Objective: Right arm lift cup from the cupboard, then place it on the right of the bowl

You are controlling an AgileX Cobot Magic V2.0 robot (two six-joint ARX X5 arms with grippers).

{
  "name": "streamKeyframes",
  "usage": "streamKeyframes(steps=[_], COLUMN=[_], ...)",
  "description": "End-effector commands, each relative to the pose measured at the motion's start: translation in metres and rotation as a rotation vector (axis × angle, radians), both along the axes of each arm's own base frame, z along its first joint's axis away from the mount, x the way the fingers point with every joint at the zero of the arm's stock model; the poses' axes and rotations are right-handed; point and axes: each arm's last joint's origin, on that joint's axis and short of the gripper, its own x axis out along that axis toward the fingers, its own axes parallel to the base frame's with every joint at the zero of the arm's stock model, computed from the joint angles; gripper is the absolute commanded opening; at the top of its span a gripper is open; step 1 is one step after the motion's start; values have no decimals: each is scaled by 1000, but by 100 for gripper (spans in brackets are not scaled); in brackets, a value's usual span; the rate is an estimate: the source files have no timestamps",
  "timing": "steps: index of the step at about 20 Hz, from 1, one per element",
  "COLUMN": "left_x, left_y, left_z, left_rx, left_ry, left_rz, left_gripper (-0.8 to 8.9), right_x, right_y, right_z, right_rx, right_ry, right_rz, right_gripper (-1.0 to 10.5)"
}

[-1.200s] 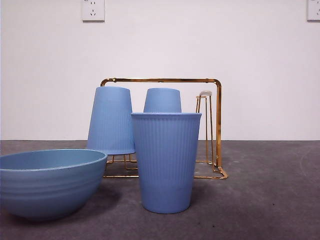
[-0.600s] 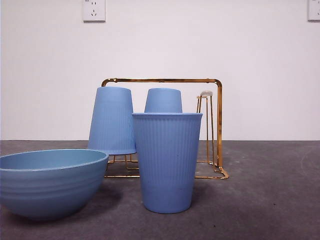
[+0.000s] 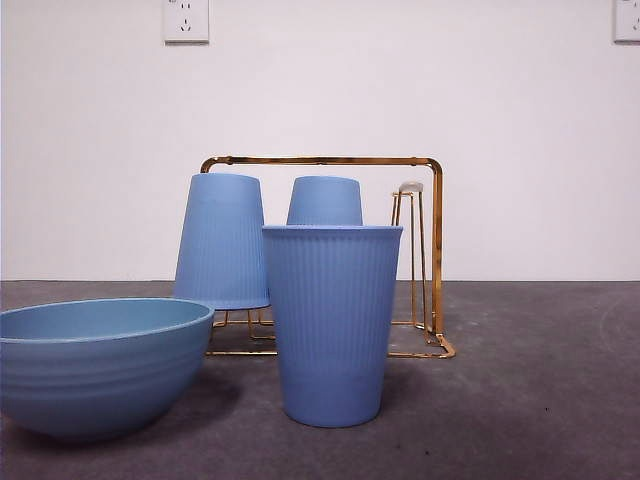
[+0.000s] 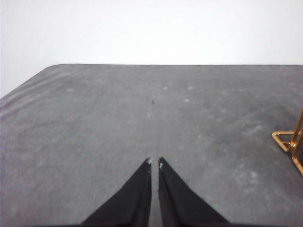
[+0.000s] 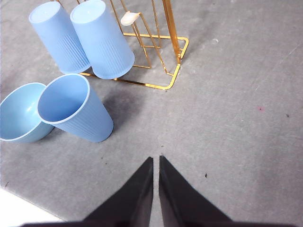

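Note:
A ribbed light-blue cup (image 3: 332,322) stands upright on the grey table, just right of the wide blue bowl (image 3: 98,362); the right wrist view shows the cup (image 5: 75,109) beside the bowl (image 5: 20,113). Two more light-blue cups (image 3: 222,240) (image 3: 325,201) hang upside down on the gold wire cupboard (image 3: 436,250) behind. One prong (image 3: 411,188) with a white tip is bare. My right gripper (image 5: 155,160) is shut and empty, high above the table, apart from the cup. My left gripper (image 4: 155,162) is shut over bare table, with a rack corner (image 4: 289,143) at the edge.
A white wall with two sockets (image 3: 186,20) stands behind the table. Grey table surface (image 5: 236,118) stretches to the right of the cup and rack. The table's rounded far corner (image 4: 52,67) shows in the left wrist view.

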Motion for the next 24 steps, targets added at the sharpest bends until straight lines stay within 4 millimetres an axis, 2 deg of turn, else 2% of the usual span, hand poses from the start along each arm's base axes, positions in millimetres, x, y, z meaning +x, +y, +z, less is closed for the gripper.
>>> streamKeyframes(steps=[1,13,15,17,19,22,24], left_x=[0,0,0,0,0,0,0], left_y=[1,1,1,1,1,1,1], left_z=[-10,-11,-11,-11,-11,-11,-11], left_rx=[-33,-33,-33,-33,-33,-33,-33], left_ry=[55,61,61,61,61,61,61], left_rz=[10,11,11,11,11,11,11], left_gripper=[23,23,23,23,23,23,23], right_x=[0,0,0,15,33,45,44], right_y=[0,0,-6,-7,-10,-18,-23], right_z=[4,4,-2,-10,-23,-56,-84], right_rx=[3,1,-61,-40,17,-12,-85], right_ry=[-23,-26,-66,-150,-326,-589,-637], right_rz=[8,7,-93,-209,-302,-415,-501], right_gripper=[18,18,17,17,17,17,17])
